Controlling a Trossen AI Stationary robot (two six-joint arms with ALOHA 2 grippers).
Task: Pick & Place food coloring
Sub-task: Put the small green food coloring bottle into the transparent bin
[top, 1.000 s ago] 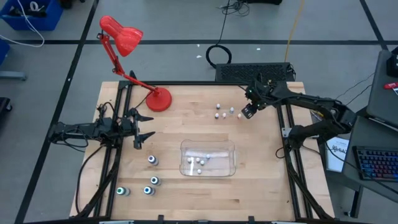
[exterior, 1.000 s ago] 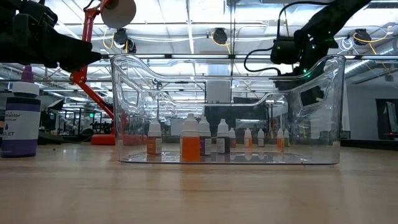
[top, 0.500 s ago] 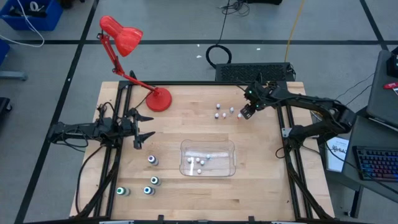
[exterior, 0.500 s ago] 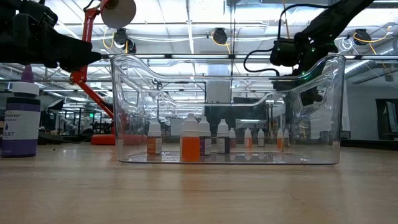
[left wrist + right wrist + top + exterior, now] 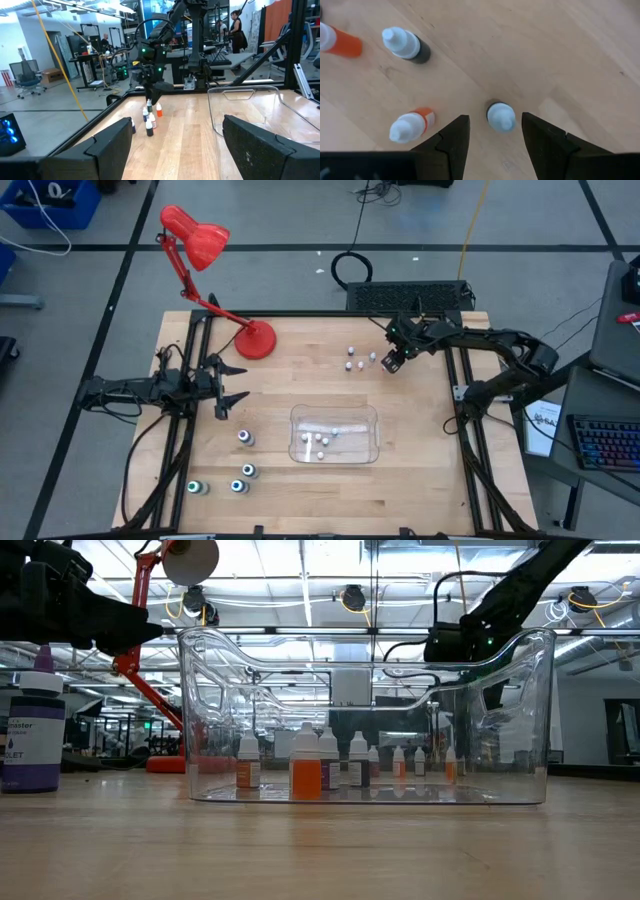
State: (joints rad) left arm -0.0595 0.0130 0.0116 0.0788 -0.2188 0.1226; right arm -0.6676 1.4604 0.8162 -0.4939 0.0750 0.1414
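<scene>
- Right gripper (image 5: 392, 363) is hanging over the loose food coloring bottles (image 5: 356, 358) at the far side of the tabletop (image 5: 300, 380), fingers spread apart with nothing in them.
- One dark bottle with a white cap (image 5: 500, 116) stands right between those fingers in the right wrist view (not touching either one).
- More small bottles (image 5: 318, 439) are in the clear plastic tray (image 5: 370, 455) mid-table.
- Four bottles with differently colored tops stand near the front left.
- Left gripper (image 5: 228, 395) waits at the left edge, fingers spread, empty.
- A red desk lamp (image 5: 205, 250) sits on the far left.
</scene>
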